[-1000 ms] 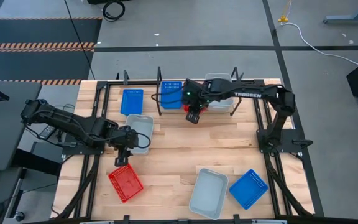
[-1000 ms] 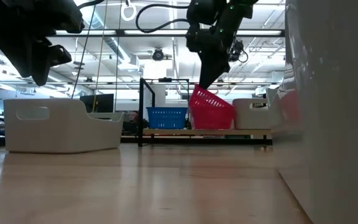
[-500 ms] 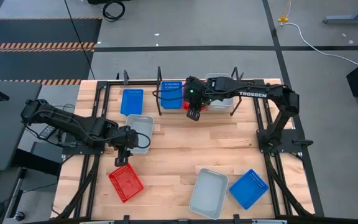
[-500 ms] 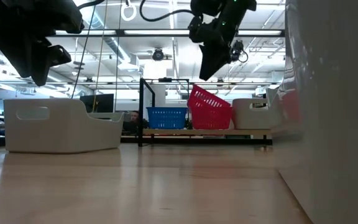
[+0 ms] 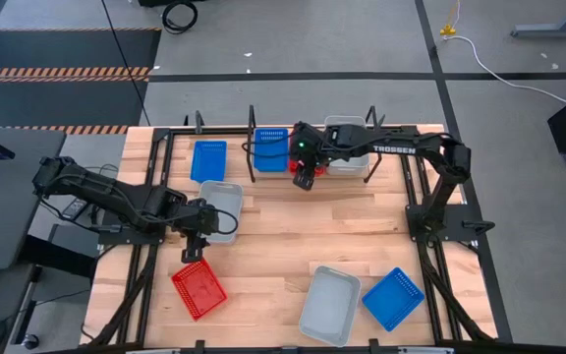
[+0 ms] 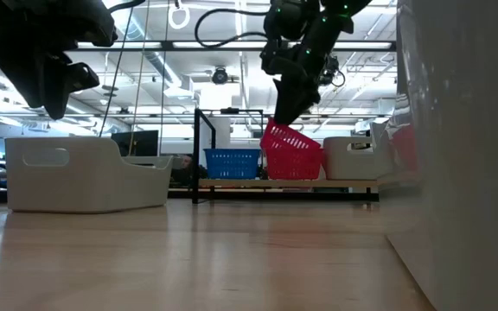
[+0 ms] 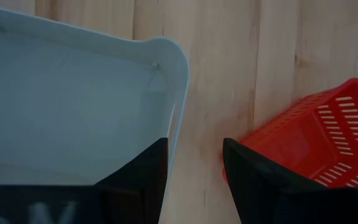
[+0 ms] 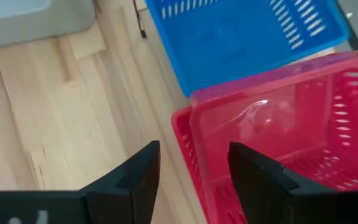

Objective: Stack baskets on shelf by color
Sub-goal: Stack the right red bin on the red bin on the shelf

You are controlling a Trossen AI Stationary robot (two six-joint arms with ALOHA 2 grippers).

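Light wooden table (image 5: 293, 236) bearing: black shelf (image 5: 263, 147) at far edge with blue basket (image 5: 207, 160), tilted red basket (image 6: 292, 152), grey-white basket (image 5: 347, 157); loose on planks, second blue basket, grey-white basket (image 5: 221, 210), red basket (image 5: 198, 291), grey-white basket (image 5: 329, 304), blue basket (image 5: 393, 297).

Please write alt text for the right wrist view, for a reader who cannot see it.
The right gripper, fingers open, hovers over the rim of a tilted red basket. A blue basket lies beyond it, on light wooden planks.

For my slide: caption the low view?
Right gripper open above a tilted red basket on the shelf.
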